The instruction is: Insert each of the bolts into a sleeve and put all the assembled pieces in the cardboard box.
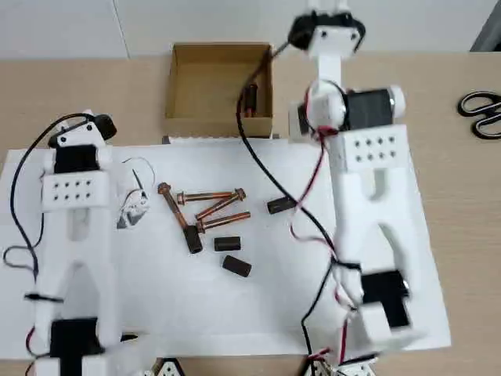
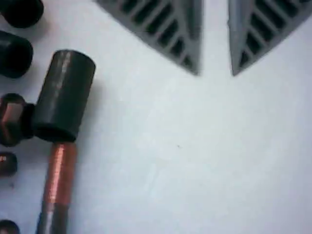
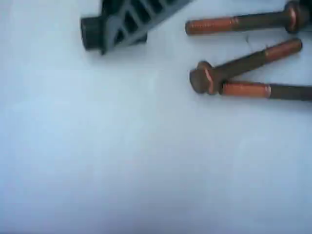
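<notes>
hovering left gripper (image 2: 215, 72) released over surface (image 2: 204, 161), right gripper (image 3: 131, 19) cut off, half covering a sleeve (image 3: 90, 33), cannot tell its grasp

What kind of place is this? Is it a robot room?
Probably a robot lab or workshop bench. Two white robot arms stand at a wooden table, with bolts and sleeves laid out on a white sheet near a box.
</notes>
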Robot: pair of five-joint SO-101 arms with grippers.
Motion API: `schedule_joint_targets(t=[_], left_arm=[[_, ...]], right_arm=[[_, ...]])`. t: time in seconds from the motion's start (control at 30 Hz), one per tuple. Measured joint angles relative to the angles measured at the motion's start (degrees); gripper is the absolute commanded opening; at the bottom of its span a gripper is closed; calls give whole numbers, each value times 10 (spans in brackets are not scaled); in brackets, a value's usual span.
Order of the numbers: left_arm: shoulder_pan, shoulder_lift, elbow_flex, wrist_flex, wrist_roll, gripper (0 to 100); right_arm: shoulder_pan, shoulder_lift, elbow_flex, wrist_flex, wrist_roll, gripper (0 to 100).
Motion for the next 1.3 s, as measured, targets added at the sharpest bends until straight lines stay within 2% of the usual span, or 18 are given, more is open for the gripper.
schedule_joint_targets(t=[0.07, 0.33, 0.6, 0.83, 1.1, 1.3], left_arm=[[12, 21, -16, 0, 19, 220], [72, 43, -60, -20, 60, 221], [63, 203, -62, -93, 72, 221], [34, 280, -135, -118, 72, 220], [41, 357, -182, -128, 73, 100], [60, 370, -196, -138, 72, 94]], right_arm=[[5, -26, 38, -5, 0, 267], [25, -44, 55, 14, 0, 267], [25, -47, 55, 19, 0, 267], [25, -47, 55, 19, 0, 267], [25, -47, 55, 19, 0, 267], [25, -47, 55, 19, 0, 267]])
